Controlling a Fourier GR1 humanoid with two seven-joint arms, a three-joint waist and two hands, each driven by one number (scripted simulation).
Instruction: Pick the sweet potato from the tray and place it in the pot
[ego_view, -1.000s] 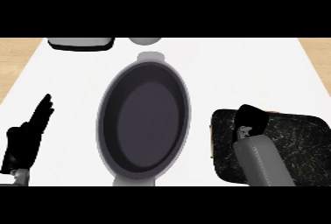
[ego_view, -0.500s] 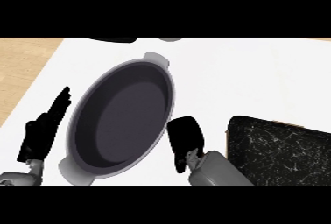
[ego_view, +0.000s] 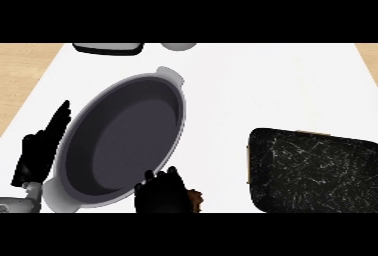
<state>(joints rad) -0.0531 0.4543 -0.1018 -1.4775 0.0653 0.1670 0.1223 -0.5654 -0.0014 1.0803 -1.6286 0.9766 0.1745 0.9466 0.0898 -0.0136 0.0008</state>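
While the right robot hand (ego_view: 164, 194) shows at the lower edge of the head view, its black fingers are curled round the sweet potato (ego_view: 195, 198). Only a small brown patch of the sweet potato peeks out on the hand's right side; the rest is hidden behind the fingers. This hand sits just at the near right rim of the pot (ego_view: 122, 140), with its fingertips overlapping that rim in the view. Whether they touch the rim cannot be told. The pot is a large grey oval with a dark inside, lying at a slant on the white desk (ego_view: 258, 90). It has 1 pale handle (ego_view: 171, 75) at its far end and another (ego_view: 63, 200) at its near left end, and nothing shows inside it. To the right, apart from the pot and from the hand, lies the tray (ego_view: 317, 170), a black slab with thin white veins, and its visible top is bare. The left robot hand (ego_view: 40, 150) rests beside the pot's left wall, its fingers straight, pressed together and pointing away from the robot, holding nothing. At the desk's far edge a dark-rimmed grey object (ego_view: 107, 48) and a small rounded grey object (ego_view: 179, 46) are cut off by the view's upper limit. Light wood (ego_view: 22, 75) shows beyond the desk on the left and at the far right corner.
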